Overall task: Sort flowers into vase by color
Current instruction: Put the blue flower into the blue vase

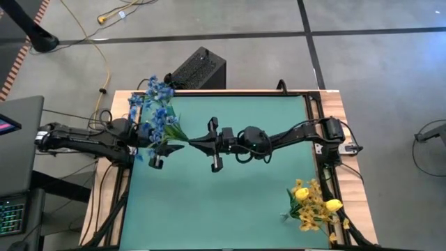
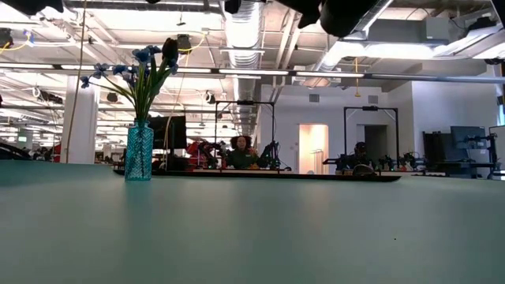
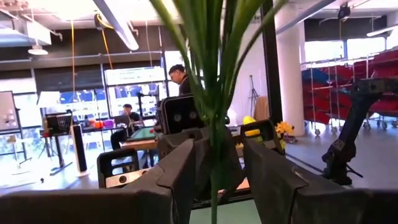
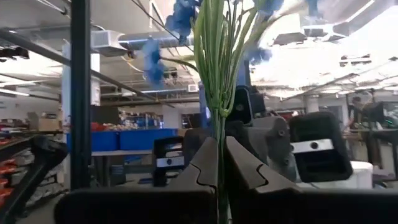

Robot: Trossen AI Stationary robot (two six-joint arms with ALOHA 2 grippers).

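A: Where does your sorting stand here?

B: Blue flowers (image 1: 155, 111) already stand in the blue vase (image 2: 139, 151) at the left side of the table (image 1: 237, 209). Yellow flowers (image 1: 311, 203) are gathered near its right front corner. Your right hand (image 1: 191, 141), reaching across the middle, is pinched shut on thin green stems (image 4: 217, 93) of a blue sprig, just beside the vase. Your left hand (image 1: 155, 155) stands half open with those stems passing between its fingers (image 3: 180, 174); you cannot tell whether it presses them.

A: What stays unclear?

B: No loose sprigs lie on the table, so this sprig looks like the last. Whatever holds the yellow flowers is hidden beneath the blossoms, and a dark bud shows among the blue flowers in the vase.
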